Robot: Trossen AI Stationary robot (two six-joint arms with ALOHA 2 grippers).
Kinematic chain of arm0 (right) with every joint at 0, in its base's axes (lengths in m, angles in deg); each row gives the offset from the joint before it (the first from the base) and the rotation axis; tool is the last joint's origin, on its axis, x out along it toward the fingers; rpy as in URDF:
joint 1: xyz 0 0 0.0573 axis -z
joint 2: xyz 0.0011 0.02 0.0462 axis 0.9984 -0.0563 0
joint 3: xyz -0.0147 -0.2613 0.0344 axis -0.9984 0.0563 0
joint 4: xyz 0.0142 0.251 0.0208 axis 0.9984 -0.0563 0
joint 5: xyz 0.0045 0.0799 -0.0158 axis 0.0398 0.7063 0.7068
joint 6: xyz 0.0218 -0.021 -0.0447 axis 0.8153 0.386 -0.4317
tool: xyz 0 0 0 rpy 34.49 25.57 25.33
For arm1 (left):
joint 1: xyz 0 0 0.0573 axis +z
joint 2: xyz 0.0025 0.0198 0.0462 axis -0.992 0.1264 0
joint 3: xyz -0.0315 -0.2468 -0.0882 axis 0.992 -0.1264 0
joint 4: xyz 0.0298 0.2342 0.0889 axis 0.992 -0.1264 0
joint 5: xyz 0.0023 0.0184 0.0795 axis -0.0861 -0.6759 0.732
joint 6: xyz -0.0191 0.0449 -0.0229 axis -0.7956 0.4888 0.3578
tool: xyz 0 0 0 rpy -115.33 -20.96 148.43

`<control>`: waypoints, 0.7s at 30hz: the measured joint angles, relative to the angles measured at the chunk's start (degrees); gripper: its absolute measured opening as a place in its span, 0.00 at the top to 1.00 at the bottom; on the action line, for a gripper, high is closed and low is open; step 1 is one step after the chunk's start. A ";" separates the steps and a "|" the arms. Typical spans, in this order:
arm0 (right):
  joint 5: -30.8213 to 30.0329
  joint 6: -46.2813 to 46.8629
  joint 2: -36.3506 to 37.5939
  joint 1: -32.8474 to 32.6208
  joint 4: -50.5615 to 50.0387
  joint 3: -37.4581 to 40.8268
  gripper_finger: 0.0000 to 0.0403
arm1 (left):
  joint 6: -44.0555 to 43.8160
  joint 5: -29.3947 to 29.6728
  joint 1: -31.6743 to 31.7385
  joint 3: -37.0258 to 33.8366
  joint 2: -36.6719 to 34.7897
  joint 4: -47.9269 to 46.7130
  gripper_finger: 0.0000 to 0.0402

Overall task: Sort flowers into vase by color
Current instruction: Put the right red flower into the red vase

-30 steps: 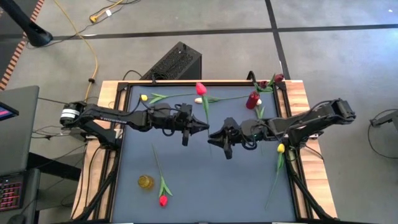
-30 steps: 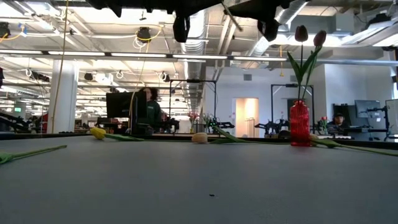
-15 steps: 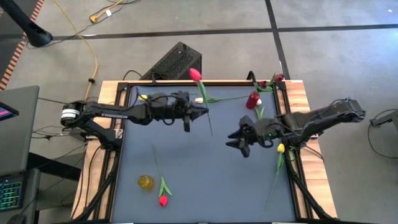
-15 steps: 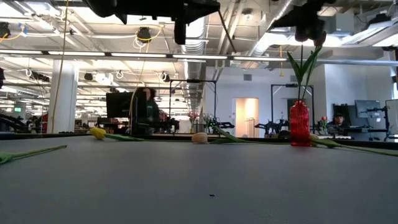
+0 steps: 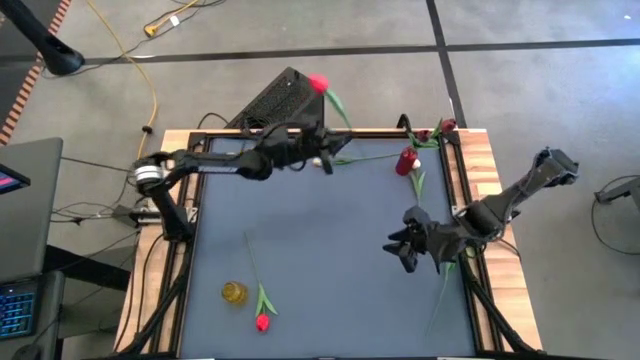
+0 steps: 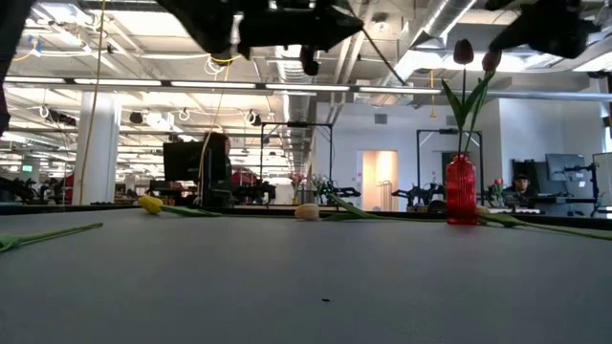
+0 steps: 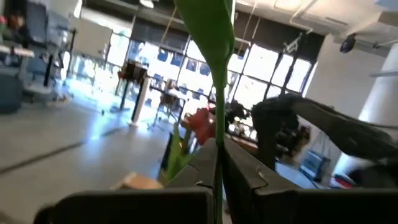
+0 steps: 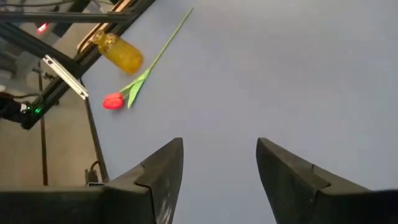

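My left gripper (image 5: 318, 150) is raised over the table's far edge, shut on a red tulip whose head (image 5: 318, 83) stands above it. My right gripper (image 5: 405, 250) hovers open over the mat near the right side, with nothing between its fingers (image 8: 177, 155). The red vase (image 5: 405, 160) stands at the far right with dark red tulips (image 5: 440, 128) in it. The yellow vase (image 5: 234, 292) stands near left, and a red tulip (image 5: 262, 320) lies flat beside it. A yellow tulip (image 5: 232, 157) and a white one (image 5: 319, 162) lie along the far edge. My left gripper pinches the red tulip's green stem (image 7: 218, 134) between its two fingers, which lie across it. A leaf (image 7: 211, 31) rises above the fingers. The flower is lifted clear of the table, head up, and its lower stem (image 6: 382, 57) slants down below the gripper.
A green stem (image 5: 440, 295) lies along the right edge, partly under my right arm. A black box (image 5: 285, 100) sits on the floor behind the far edge. Metal rails (image 5: 190, 230) frame the mat. The mat's middle (image 5: 330, 260) is bare.
My left gripper has carried the red tulip from the table's middle toward the far edge and tipped upward, so the head now stands beyond that edge. My right gripper has drawn away from the stem toward the right and near edges and turned.
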 joint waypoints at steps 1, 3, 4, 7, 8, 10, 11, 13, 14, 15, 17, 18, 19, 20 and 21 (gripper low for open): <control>-0.91 1.34 0.00 -1.00 -0.35 0.00 0.43 | 0.18 -0.23 0.63 2.24 1.49 -0.04 1.00; -2.35 4.11 0.00 -2.85 -0.60 0.00 0.43 | 0.92 -0.43 1.83 6.83 4.71 -0.73 1.00; -3.11 5.40 0.00 -3.65 -1.02 0.00 0.44 | 1.15 -0.47 2.34 9.18 6.40 -1.40 1.00; -5.45 8.86 0.00 -6.03 -2.01 0.00 0.44 | 1.18 -0.95 3.73 16.30 11.88 -3.46 1.00; -6.32 9.76 -0.02 -6.70 -2.57 0.00 0.44 | 1.18 -1.30 4.16 18.83 13.98 -3.80 1.00; -8.09 11.33 -0.03 -7.84 -3.53 0.00 0.44 | 0.78 -2.87 4.92 24.19 18.21 -4.54 1.00; -8.92 12.01 -0.04 -8.25 -4.09 0.00 0.44 | 0.36 -3.82 5.24 27.04 20.28 -4.70 1.00; -10.12 13.12 -0.04 -8.78 -5.09 0.00 0.44 | -0.64 -5.34 5.70 32.79 24.60 -5.64 1.00; -10.14 13.49 -0.04 -9.03 -5.28 0.00 0.44 | -0.79 -5.64 5.83 35.66 26.70 -6.57 1.00; -10.16 13.70 -0.04 -9.01 -5.63 0.00 0.44 | -0.79 -6.04 5.92 38.23 28.64 -7.42 1.00; -10.16 13.71 -0.04 -8.99 -5.85 0.00 0.44 | -0.82 -6.34 5.91 43.19 32.59 -9.67 1.00; -10.17 13.72 -0.04 -8.97 -5.81 0.00 0.44 | -0.80 -6.41 5.87 45.31 34.38 -10.78 1.00; -10.18 13.76 -0.04 -8.96 -5.81 0.00 0.44 | -0.80 -6.43 5.86 47.31 35.92 -11.50 1.00; -10.18 14.04 -0.04 -8.95 -5.81 0.00 0.44 | -0.76 -6.38 5.86 48.96 37.26 -12.40 1.00; -10.18 14.29 -0.04 -8.95 -5.83 0.00 0.44 | -0.49 -6.16 5.86 50.35 38.31 -13.04 1.00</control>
